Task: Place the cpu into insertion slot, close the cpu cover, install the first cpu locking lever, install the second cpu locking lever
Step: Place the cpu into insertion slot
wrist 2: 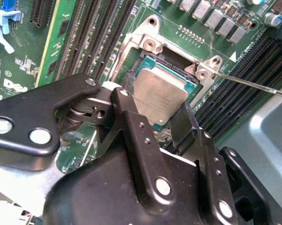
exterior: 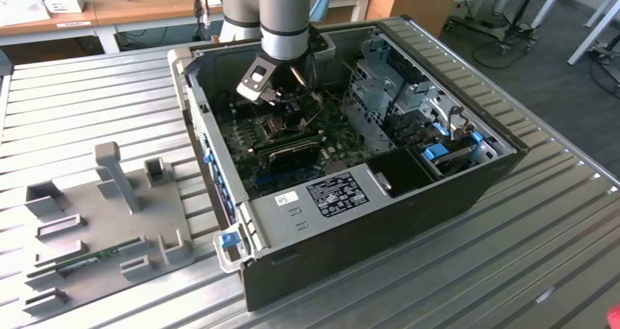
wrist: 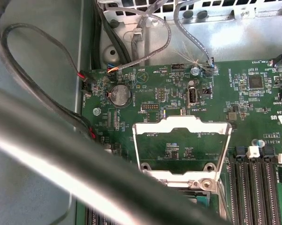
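In the second wrist view my gripper (wrist 2: 154,104) reaches down over the green motherboard, its two black fingers (wrist 2: 124,101) flanking the cpu (wrist 2: 162,91), a square chip with a dull silver top. The fingers look closed against two opposite edges of the chip. The chip sits level in or just above the insertion slot (wrist 2: 151,59), a black socket with a silvery rim. The cpu cover (wrist: 178,125), a silvery frame with a square window, stands swung open in the first wrist view. In the exterior view the gripper (exterior: 289,104) is low inside the open computer case (exterior: 388,198).
A thin metal lever rod (wrist 2: 253,84) sticks out from the socket corner. Long black memory slots (wrist 2: 98,33) run on both sides of the socket. Loose cables (wrist: 47,89) hang by the case wall. A grey fixture plate (exterior: 107,220) lies on the table at the exterior view's left.
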